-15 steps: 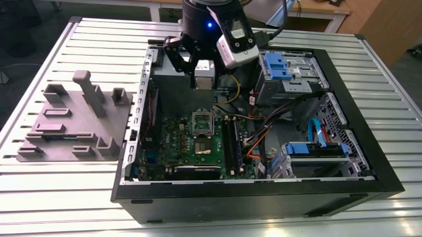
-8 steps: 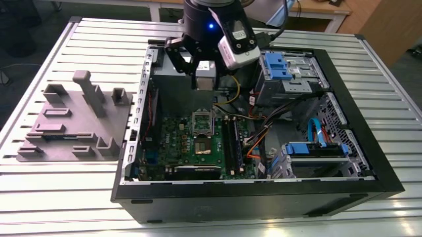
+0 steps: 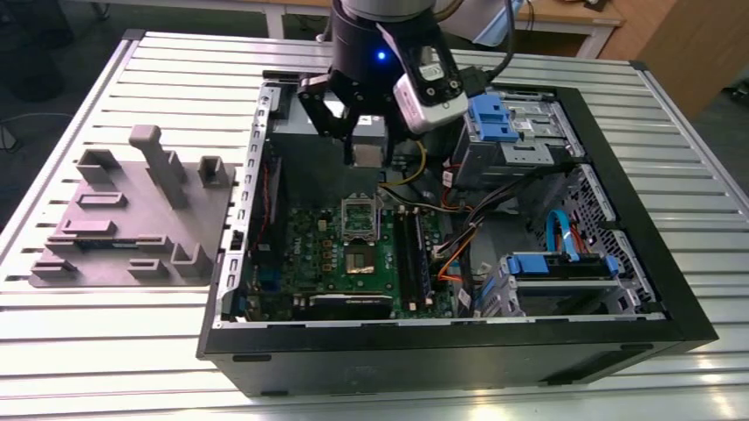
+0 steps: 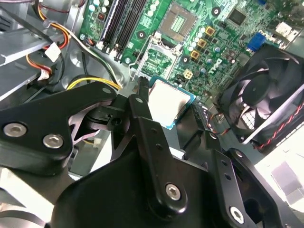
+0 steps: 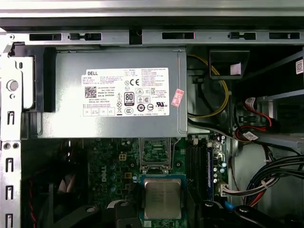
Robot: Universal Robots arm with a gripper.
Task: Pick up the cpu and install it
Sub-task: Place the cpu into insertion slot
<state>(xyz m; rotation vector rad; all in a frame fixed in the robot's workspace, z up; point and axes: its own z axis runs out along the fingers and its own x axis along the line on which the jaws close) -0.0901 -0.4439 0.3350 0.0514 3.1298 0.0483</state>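
The cpu (image 4: 167, 100) is a small square chip with a dull silver top and a green rim. My gripper (image 4: 170, 108) is shut on it, one black finger (image 4: 140, 102) against each side. In the exterior view the gripper (image 3: 367, 158) hangs with the cpu (image 3: 368, 156) inside the open computer case, above the motherboard's (image 3: 339, 263) far end. The open socket (image 3: 360, 219) lies a little nearer than the chip. In the first wrist view the cpu (image 5: 162, 198) sits level, just short of the socket frame (image 5: 156, 152).
A grey power supply (image 5: 114, 90) with a white label takes up the left part of the case's far side. A black fan (image 4: 266, 95), memory slots (image 3: 410, 250), loose cables (image 3: 468, 237) and blue drive cages (image 3: 503, 114) crowd the case. A grey fixture tray (image 3: 129, 219) lies at the exterior view's left.
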